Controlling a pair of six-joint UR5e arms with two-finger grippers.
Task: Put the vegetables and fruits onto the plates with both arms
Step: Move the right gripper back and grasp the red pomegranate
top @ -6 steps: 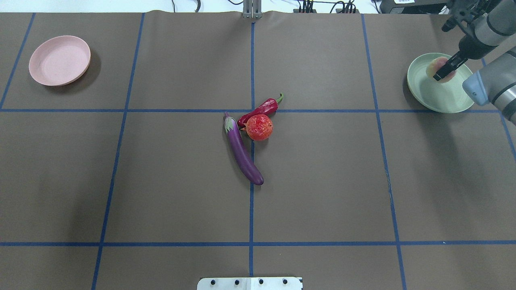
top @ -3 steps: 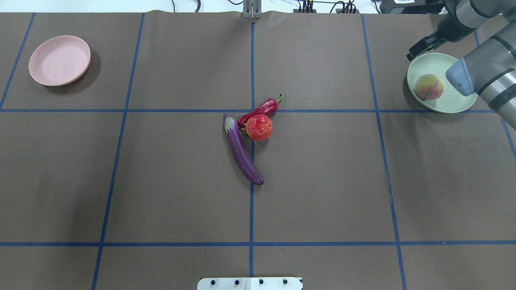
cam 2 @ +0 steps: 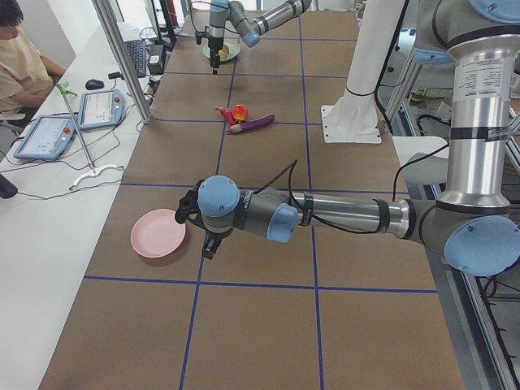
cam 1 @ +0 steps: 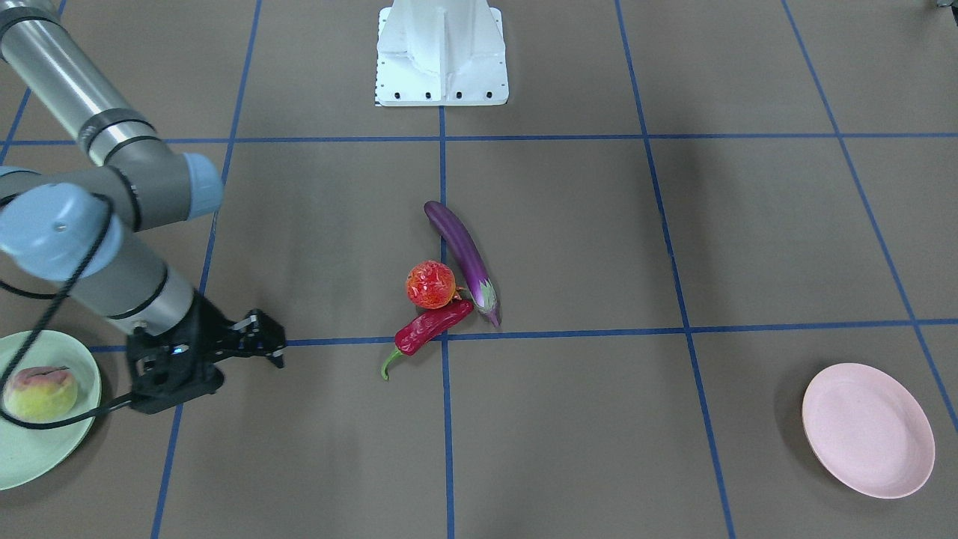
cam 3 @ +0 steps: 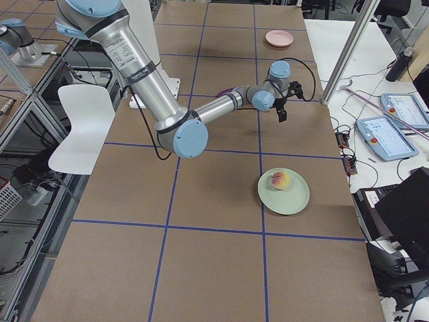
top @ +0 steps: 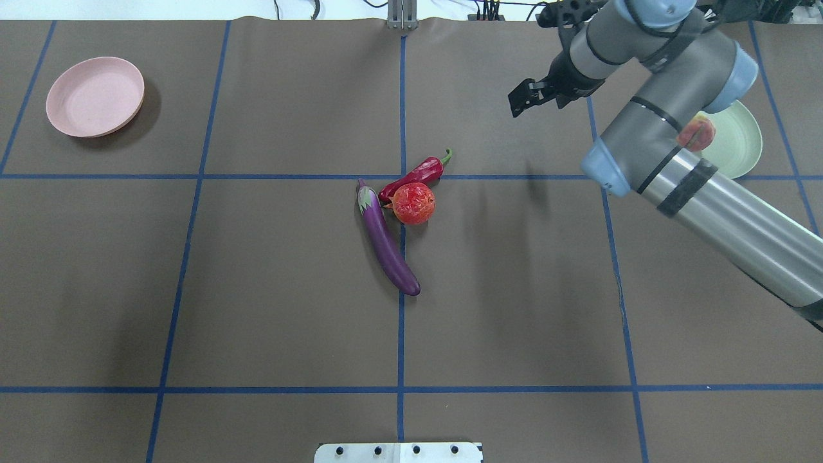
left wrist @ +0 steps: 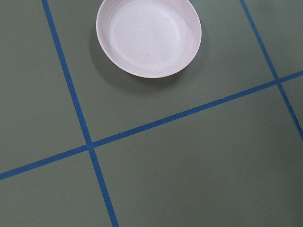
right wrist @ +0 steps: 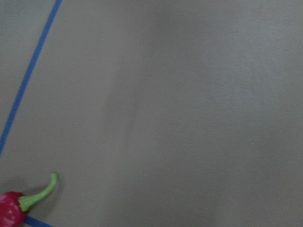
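Swinging away from the mint green plate [cam 1: 45, 464], the right arm has carried its claw [top: 519, 99] toward the middle of the surface [top: 257, 289]; half a second ago it was at the plate's far edge. Its fingers are spread and hold nothing. The peach [cam 1: 41, 393] lies on the green plate, as it did half a second ago.

At the centre, the eggplant [top: 386, 241], the chili pepper [top: 415, 173] and the pomegranate [top: 413, 203] have not shifted. The pomegranate touches the chili and sits just beside the eggplant's cap. The pink plate [top: 95, 96] stands well apart, at the far left corner. The left claw [cam 2: 210, 244] hangs just beside that plate, and whether it is spread or closed cannot be told.
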